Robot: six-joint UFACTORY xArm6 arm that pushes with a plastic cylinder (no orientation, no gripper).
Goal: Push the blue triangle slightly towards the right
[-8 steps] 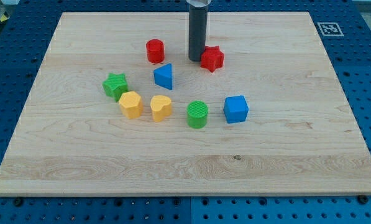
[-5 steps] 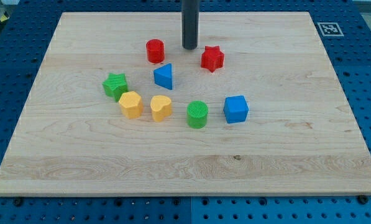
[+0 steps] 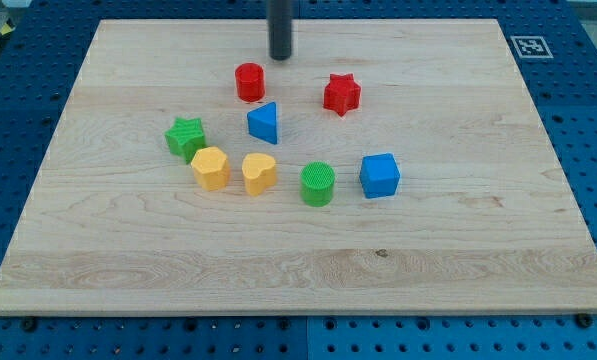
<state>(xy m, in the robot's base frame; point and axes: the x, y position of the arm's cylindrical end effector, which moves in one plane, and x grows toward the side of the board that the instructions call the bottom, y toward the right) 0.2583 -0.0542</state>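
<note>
The blue triangle (image 3: 264, 123) lies on the wooden board (image 3: 458, 220), a little left of the board's middle and towards the view's top. My tip (image 3: 280, 56) is at the end of the dark rod near the board's top edge. It is above and slightly right of the blue triangle, just up and right of the red cylinder (image 3: 250, 82), and touches no block.
A red star (image 3: 342, 94) lies right of the triangle. A green star (image 3: 185, 137), a yellow hexagon (image 3: 210, 168), a yellow heart (image 3: 259, 173), a green cylinder (image 3: 318, 184) and a blue cube (image 3: 380, 175) form an arc below it.
My tip has moved up and to the left, from beside the red star to a spot above the red cylinder. No block has moved.
</note>
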